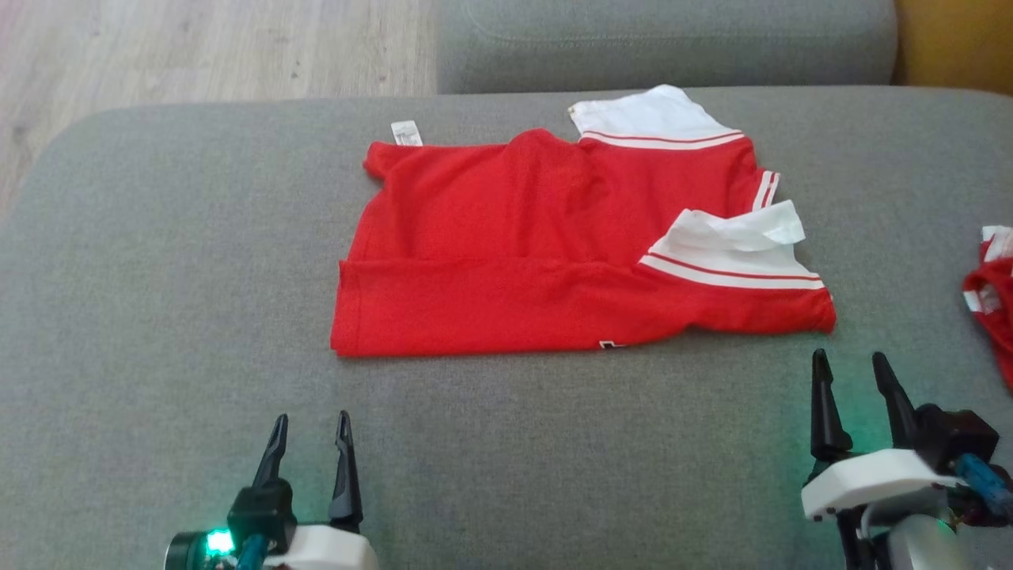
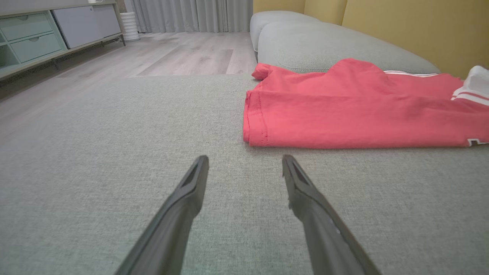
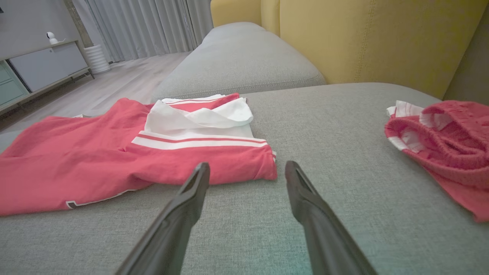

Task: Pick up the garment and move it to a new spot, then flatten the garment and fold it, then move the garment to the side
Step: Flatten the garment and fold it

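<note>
The folding looks only partly done, judging by how things lie: the garment [image 1: 554,253] rests with its near side folded over and its far part still open and uneven in the middle of the grey sofa seat [image 1: 158,277]. Its near edge is doubled over and fairly straight, and its white striped panels sit at the right end, one with a loose curled flap. The left end effector [image 1: 313,417] sits well short of the near left corner, fingers spread and nothing between them. The right end effector [image 1: 849,356] is just off the near right corner, likewise spread and empty. What seems left is more folding, then carrying the folded garment to the side, perhaps after tidying that flap.

The head view gives the whole outline from above, including a small white label [image 1: 407,132] at the far left corner and a second red piece [image 1: 993,293] at the right edge. The left wrist view, low along the seat, shows the stitched hem and the thickness of the fold, plus a cabinet [image 2: 34,38] and curtains [image 2: 191,15] beyond. The right wrist view shows the second piece's ribbed, gathered band and the yellow backrest [image 3: 363,38] behind
</note>
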